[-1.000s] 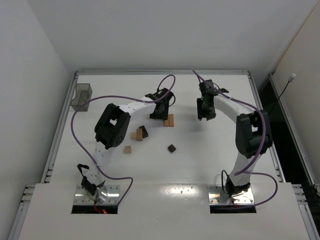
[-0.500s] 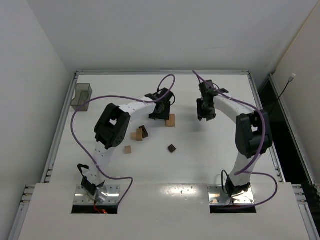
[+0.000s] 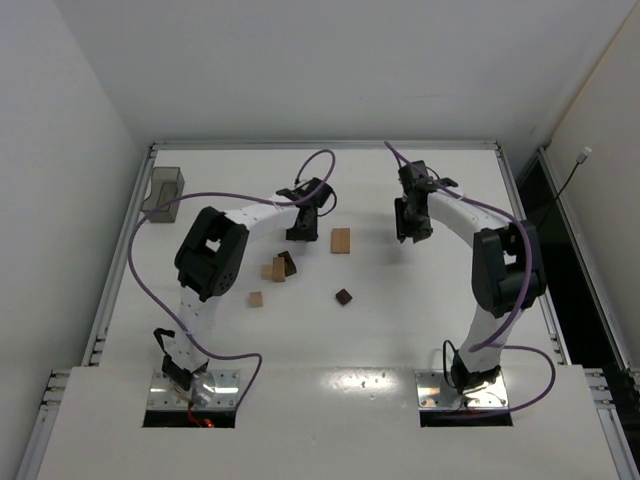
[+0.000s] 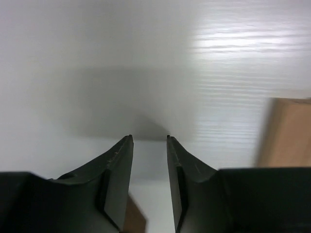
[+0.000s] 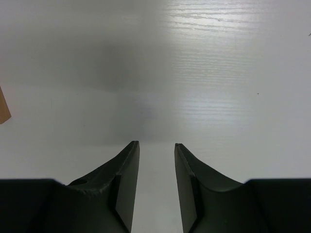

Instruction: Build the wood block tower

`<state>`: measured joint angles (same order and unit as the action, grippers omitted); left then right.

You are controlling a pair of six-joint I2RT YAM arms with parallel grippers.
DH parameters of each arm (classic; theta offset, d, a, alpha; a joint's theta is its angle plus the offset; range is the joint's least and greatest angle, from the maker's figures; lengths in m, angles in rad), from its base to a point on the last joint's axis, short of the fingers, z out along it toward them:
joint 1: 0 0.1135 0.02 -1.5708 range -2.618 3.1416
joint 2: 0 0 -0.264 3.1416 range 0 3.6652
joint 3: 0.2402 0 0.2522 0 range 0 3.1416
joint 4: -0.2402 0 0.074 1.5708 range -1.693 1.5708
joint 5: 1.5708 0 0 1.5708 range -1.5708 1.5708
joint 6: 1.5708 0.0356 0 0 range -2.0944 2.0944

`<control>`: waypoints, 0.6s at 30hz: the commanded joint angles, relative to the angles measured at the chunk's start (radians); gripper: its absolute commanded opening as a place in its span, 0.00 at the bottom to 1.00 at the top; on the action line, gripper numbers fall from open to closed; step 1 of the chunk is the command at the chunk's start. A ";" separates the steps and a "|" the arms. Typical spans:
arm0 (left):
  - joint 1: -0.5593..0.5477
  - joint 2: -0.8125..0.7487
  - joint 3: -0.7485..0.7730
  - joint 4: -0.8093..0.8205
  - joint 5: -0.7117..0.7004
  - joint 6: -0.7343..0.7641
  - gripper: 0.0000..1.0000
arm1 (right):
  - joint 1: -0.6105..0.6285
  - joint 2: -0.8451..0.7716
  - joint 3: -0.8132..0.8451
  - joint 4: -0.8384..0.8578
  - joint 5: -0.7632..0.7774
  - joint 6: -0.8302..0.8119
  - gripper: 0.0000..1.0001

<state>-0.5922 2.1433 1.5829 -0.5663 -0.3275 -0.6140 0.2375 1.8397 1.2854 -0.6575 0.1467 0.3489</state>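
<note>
No tower up yet, wood blocks lie loose on the white counter point(image 3: 420, 320). Two tan bar blocks lie flat side by side mid-counter, their long axes running front-to-back, away from the arm bases. The block cluster point(image 3: 281, 266) sits nearer the bases and to the left: tan pieces w/ a dark piece touching on the right, tilted; exact stacking too small to tell. Small tan cube point(image 3: 256, 298) and dark cube point(image 3: 344, 296) sit apart, nearer the bases.

L gripper point(image 3: 298, 232) points down at the counter just left of the tan bars and beyond the cluster. In the wrist view the L gripper point(image 4: 148, 137) has its jaws a narrow gap apart w/ counter and a corner of a brown block showing between. A tan bar point(image 4: 286, 133) is blurred at the right edge, outside the right-hand finger.

R gripper point(image 3: 406, 234) is to the right of the bars, not touching. In its wrist view the R gripper point(image 5: 154, 143) also has its jaws slightly apart, holding nothing.

Translucent grey bin point(image 3: 163, 193) at far left edge of the counter.
</note>
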 commanded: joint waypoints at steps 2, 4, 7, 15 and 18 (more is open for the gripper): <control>0.101 -0.179 -0.047 -0.017 -0.090 0.045 0.30 | 0.012 -0.138 -0.033 0.021 0.028 -0.065 0.30; 0.110 -0.279 -0.060 -0.007 -0.090 0.081 0.32 | 0.013 -0.204 -0.063 0.082 0.019 -0.128 0.32; 0.111 -0.450 -0.141 -0.007 -0.021 0.170 0.56 | 0.013 -0.374 -0.155 0.150 -0.085 -0.295 0.48; 0.167 -0.860 -0.506 -0.027 0.145 0.176 0.75 | 0.013 -0.501 -0.187 0.096 -0.184 -0.442 0.82; 0.236 -0.936 -0.641 -0.072 0.273 0.105 0.58 | 0.013 -0.501 -0.187 0.075 -0.159 -0.442 0.82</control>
<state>-0.4179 1.2285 1.0481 -0.5575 -0.1986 -0.4629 0.2462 1.3251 1.1007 -0.5632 -0.0090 -0.0502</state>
